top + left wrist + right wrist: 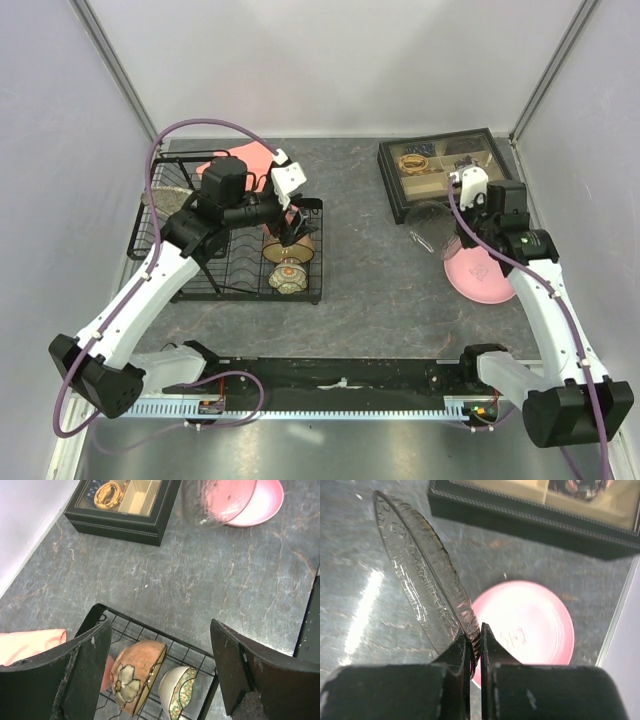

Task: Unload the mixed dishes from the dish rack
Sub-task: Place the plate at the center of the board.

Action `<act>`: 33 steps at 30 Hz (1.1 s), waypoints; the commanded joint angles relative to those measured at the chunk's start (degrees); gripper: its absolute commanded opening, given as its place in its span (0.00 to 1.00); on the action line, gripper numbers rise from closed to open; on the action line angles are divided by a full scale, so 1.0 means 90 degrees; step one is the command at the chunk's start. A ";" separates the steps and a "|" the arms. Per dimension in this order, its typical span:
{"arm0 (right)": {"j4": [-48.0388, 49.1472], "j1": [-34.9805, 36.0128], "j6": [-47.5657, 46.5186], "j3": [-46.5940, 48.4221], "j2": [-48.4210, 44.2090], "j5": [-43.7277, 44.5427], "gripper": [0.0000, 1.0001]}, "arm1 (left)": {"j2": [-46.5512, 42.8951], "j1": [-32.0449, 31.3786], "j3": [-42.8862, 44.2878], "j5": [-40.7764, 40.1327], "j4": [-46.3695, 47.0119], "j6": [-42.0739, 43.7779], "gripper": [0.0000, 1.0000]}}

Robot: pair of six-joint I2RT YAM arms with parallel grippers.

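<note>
The black wire dish rack (225, 268) stands at the left. On its base an orange flowered bowl (137, 672) and a cream bowl with a patterned inside (177, 690) stand on edge side by side. My left gripper (160, 630) hangs open just above them, touching neither. A grey speckled bowl (172, 178) shows in the rack's far corner. At the right, my right gripper (475, 635) is shut on the rim of a clear glass plate (420, 575), held tilted above the table beside the pink plate (530, 625), which lies flat.
A black compartmented tray (445, 170) of trinkets sits at the back right, close to the right arm. A pink folded cloth (245, 160) lies behind the rack.
</note>
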 commanded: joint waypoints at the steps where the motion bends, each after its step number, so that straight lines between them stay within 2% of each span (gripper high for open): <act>1: -0.0029 -0.0590 -0.0291 -0.0293 -0.0179 -0.0289 0.00 | -0.0225 -0.0015 -0.0146 -0.0163 0.0046 0.0341 0.85; 20: -0.0536 -0.3792 -0.1803 -0.0811 0.0680 -0.2232 0.00 | -0.0186 -0.0015 -0.0440 -0.0153 0.0144 0.0448 0.84; 26: -0.0898 -0.4379 -0.2263 -0.0675 0.1295 -0.2847 0.00 | -0.0167 -0.0015 -0.0440 -0.0133 0.0124 0.0428 0.84; 33: -0.0918 -0.4653 -0.2625 -0.0675 0.1813 -0.3092 0.00 | -0.0137 -0.0015 -0.0440 -0.0114 0.0124 0.0438 0.84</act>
